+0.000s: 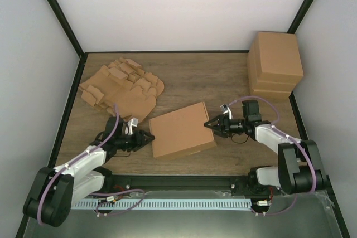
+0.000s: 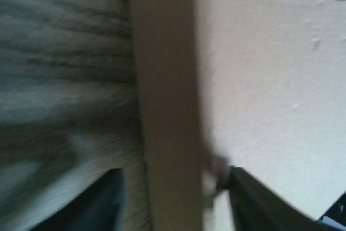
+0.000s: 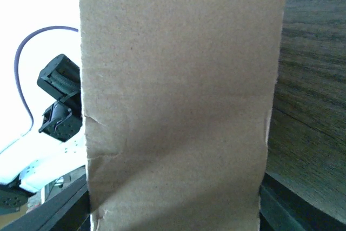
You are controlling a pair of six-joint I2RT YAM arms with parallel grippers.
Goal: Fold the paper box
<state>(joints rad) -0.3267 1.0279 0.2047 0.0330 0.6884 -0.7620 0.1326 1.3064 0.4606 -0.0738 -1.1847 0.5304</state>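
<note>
Paper box (image 1: 182, 130) lies closed at counter (image 1: 223, 76) centre. Left pincer (image 1: 146, 137) stands spread astride its left edge; right pincer (image 1: 211, 123) flanks its right edge, pinch or not cannot be told. Blank heap (image 1: 120, 87) lies far left, box stack (image 1: 274, 65) far right.

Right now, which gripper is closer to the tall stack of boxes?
Right. The right gripper sits at the paper box's right edge, on the near side of the stack; the left gripper is at the box's left edge, farther away.
</note>
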